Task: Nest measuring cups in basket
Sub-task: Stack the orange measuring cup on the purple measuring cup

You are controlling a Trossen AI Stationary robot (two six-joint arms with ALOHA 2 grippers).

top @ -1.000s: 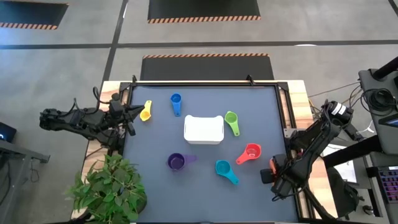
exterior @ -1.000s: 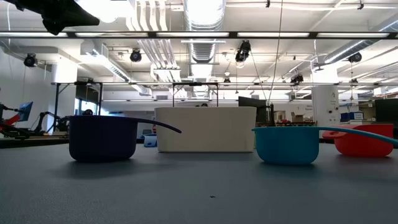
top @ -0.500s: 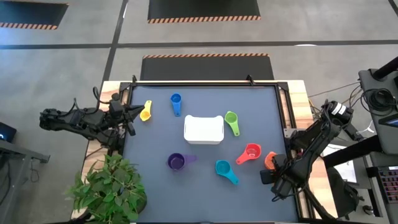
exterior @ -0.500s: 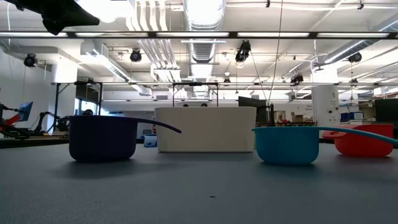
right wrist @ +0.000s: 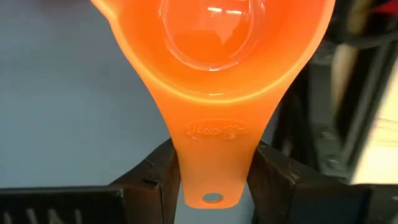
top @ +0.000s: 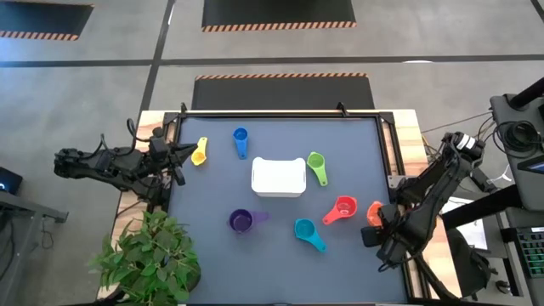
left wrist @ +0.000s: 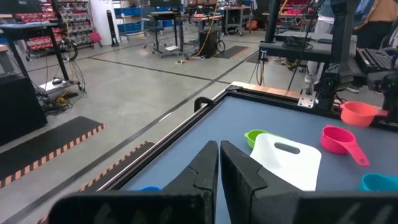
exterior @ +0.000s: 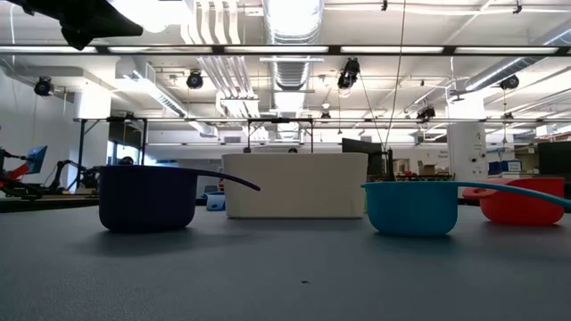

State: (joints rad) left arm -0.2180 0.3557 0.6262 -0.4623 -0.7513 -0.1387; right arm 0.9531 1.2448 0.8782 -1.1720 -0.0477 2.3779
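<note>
So the orange cup [right wrist: 214,74] is the one in play here: the right gripper [top: 380,228] has it pinched by the handle, fingers [right wrist: 155,177] clamped on either side of the stem, with the bowl pointing away from the wrist. From above we see that orange cup [top: 374,212] at the right edge of the frame's dark mat, just right of the red cup [top: 342,207].

The white basket [top: 278,177] sits about dead centre of the mat with nothing in it that we can see. Around it: the green cup [top: 316,163] just to its right, the blue cup [top: 240,138] up and to the left, and the yellow cup [top: 200,153] farther left near the mat's edge. Below the basket we've got the purple cup [top: 241,221] at lower left and the teal cup [top: 304,230] at lower centre, with the red one off to the right of that.

In the table-level shot the purple cup [exterior: 147,197] is on the left, the basket [exterior: 294,185] is behind in the middle, and teal [exterior: 412,208] is at right with red [exterior: 522,201] peeking in at the edge.

The left gripper [top: 185,150] is parked at the left edge of the mat next to the yellow cup, fingers [left wrist: 202,171] pressed together and holding nothing.

There's a potted plant [top: 149,259] at the lower left of the overhead frame.
</note>
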